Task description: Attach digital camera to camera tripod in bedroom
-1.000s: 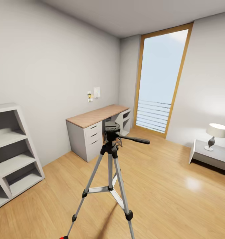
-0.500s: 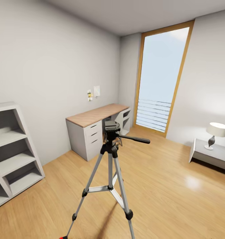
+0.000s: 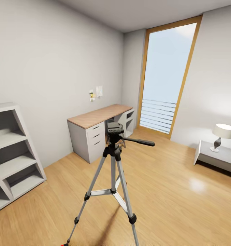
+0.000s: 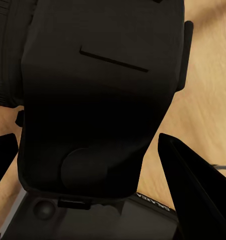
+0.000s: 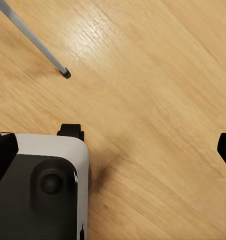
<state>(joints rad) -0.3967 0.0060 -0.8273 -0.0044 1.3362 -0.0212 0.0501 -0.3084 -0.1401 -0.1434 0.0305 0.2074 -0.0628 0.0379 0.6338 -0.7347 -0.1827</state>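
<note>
The camera tripod (image 3: 113, 177) stands on the wooden floor in the middle of the head view, silver legs spread, its black head (image 3: 114, 130) bare on top and the pan handle (image 3: 140, 141) pointing right. In the left wrist view a chunky black body, the digital camera (image 4: 97, 90), sits between the two dark fingers of my left gripper (image 4: 87, 137), which is shut on it; its red dot is hidden. My right gripper (image 5: 115, 145) hangs open over bare floor, near one tripod foot (image 5: 66, 73).
A grey desk with a wooden top (image 3: 100, 116) stands against the wall behind the tripod. Grey shelves (image 3: 9, 157) are at the left, a tall window (image 3: 166, 78) at the back, a low grey table with a lamp (image 3: 223, 134) at the right. My own base (image 5: 40, 190) is close below.
The whole head view has shifted slightly, so the camera moved. The tripod and furniture stand where they were.
</note>
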